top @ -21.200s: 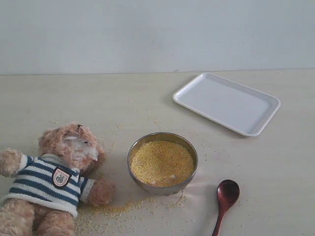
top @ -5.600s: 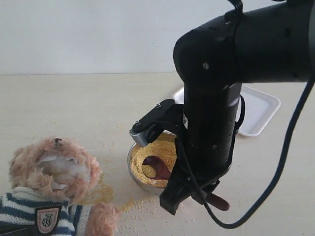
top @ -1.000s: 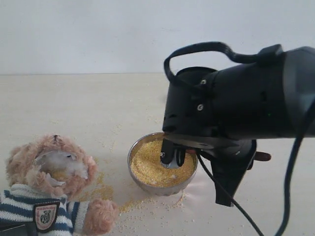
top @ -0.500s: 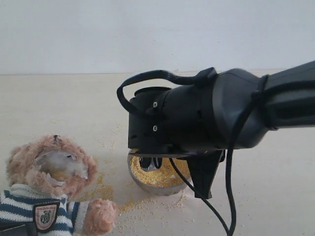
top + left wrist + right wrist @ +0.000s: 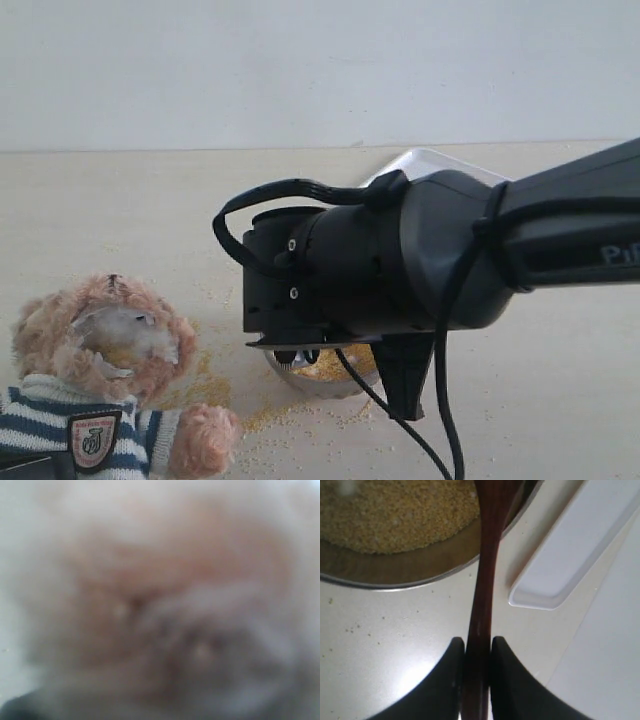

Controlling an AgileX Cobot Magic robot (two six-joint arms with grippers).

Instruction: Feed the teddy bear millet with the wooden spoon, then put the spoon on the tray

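The teddy bear (image 5: 110,340) sits propped at the lower left, its white muzzle turned up; in the left wrist view it is only blurred fur (image 5: 150,580) filling the picture. My right gripper (image 5: 477,642) is shut on the thin handle of the wooden spoon (image 5: 482,580). The spoon's round end reaches over the rim of the steel bowl (image 5: 420,577), above the millet (image 5: 395,510). In the exterior view the right arm (image 5: 400,260) hides the spoon and most of the bowl (image 5: 320,385). The white tray (image 5: 570,555) lies just beyond the bowl. A dark finger of my left gripper shows on the bear's shirt.
Loose millet grains (image 5: 260,415) are scattered on the table between the bear and the bowl. Only one corner of the tray (image 5: 430,162) shows behind the right arm. A black cable loops off the arm's wrist and hangs in front of the bowl.
The right arm has swung left across the bowl toward the bear and now covers most of the bowl. The bear is now more upright than at first.
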